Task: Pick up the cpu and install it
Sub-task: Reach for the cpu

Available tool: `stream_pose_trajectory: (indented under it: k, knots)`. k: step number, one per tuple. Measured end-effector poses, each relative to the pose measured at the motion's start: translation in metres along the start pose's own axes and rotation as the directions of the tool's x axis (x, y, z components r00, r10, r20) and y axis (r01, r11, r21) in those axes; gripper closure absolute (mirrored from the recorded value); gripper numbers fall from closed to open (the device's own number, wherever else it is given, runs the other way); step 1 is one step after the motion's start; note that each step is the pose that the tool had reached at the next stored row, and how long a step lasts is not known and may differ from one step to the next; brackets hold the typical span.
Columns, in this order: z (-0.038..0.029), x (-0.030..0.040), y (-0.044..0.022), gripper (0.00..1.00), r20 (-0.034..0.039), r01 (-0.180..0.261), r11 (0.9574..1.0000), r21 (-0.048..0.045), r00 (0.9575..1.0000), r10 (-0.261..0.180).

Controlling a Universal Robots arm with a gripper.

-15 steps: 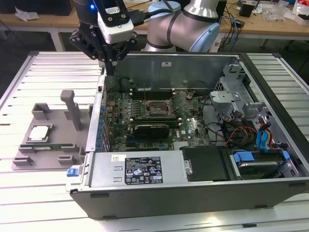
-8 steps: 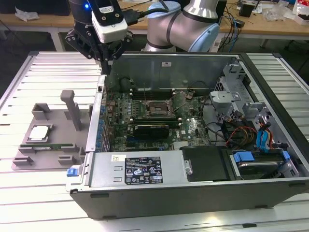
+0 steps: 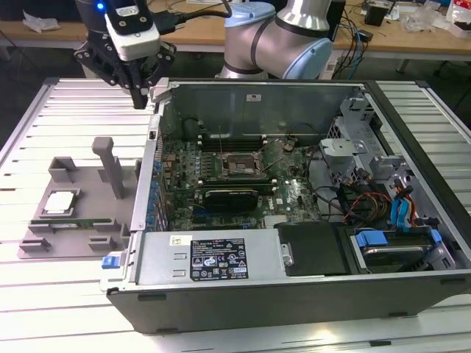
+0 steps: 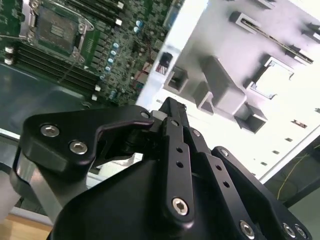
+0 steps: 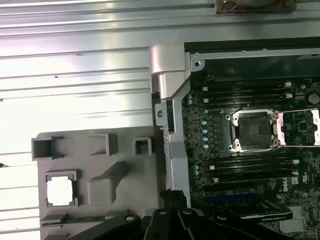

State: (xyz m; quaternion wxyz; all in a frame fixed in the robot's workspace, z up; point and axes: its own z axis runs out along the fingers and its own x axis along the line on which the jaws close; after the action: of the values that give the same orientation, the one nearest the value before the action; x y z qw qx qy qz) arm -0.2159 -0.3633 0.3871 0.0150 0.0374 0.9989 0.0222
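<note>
Pincer (image 3: 140, 98) together, empty (near case (image 3: 331, 290) corner); cpu (image 3: 60, 202) sits in grey tray (image 3: 44, 244).

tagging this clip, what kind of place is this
Probably a robotics lab or workshop: a robot arm at a slatted metal table, an open computer case lying on it, and cable-strewn wooden benches behind.

the cpu (image 3: 60, 201) seems silver-grey, the tray (image 3: 90, 197) plain grey, the motherboard (image 3: 298, 193) green, the end effector (image 3: 140, 100) black.
</note>
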Motion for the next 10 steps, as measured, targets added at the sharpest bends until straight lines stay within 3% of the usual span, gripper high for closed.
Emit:
stream_pose_trajectory:
  k: [3, 10]
  knots:
    - [0.0004, 0.0148, 0.0039, 0.89, 0.0001, 0.0, 1.0, 0.0, 1.0, 0.0]
    - [0.0008, 0.0308, 0.0063, 0.89, 0.0016, 0.0, 1.0, -0.0001, 1.0, 0.0]
